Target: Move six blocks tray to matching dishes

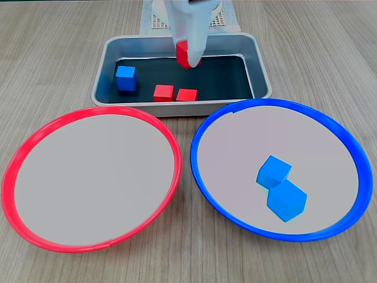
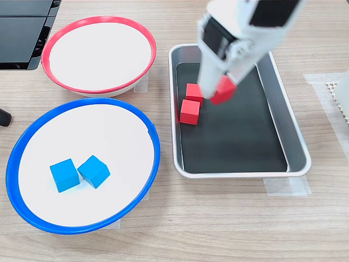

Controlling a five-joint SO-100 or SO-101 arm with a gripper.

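Claw (image 1: 189,54): closed on a red block (image 1: 188,55) — the block sits between the fingertips and appears lifted clear of the tray floor, tilted on one corner in a fixed view (image 2: 224,90).

Where the held block is: above the far part of the tray (image 1: 262,76), near the back wall in that view; in a fixed view (image 2: 224,90) it hangs over the dark bottom, just beside the two loose red blocks.

Relation the next move turns on: the red-rimmed dish (image 1: 17,153) lies toward the camera and to the left of the claw in that view — diagonally across the tray's near wall. The blue-rimmed dish (image 1: 347,147) is about as near, to the right, so the carry must go left, not straight forward. That is my judgement from the colours.

Long axis: none to speak of; the block is a cube.

Red blocks, counted: three — one held, two lying side by side on the tray floor (image 1: 164,92) (image 1: 187,94), almost touching.

Blue blocks, counted: three — one in the tray's left end (image 1: 125,78), two touching each other in the blue-rimmed dish (image 1: 274,171) (image 1: 287,200).

Dishes: two; the red-rimmed one holds nothing yet.

Progress, as I judge it: two of six delivered, a third in hand.
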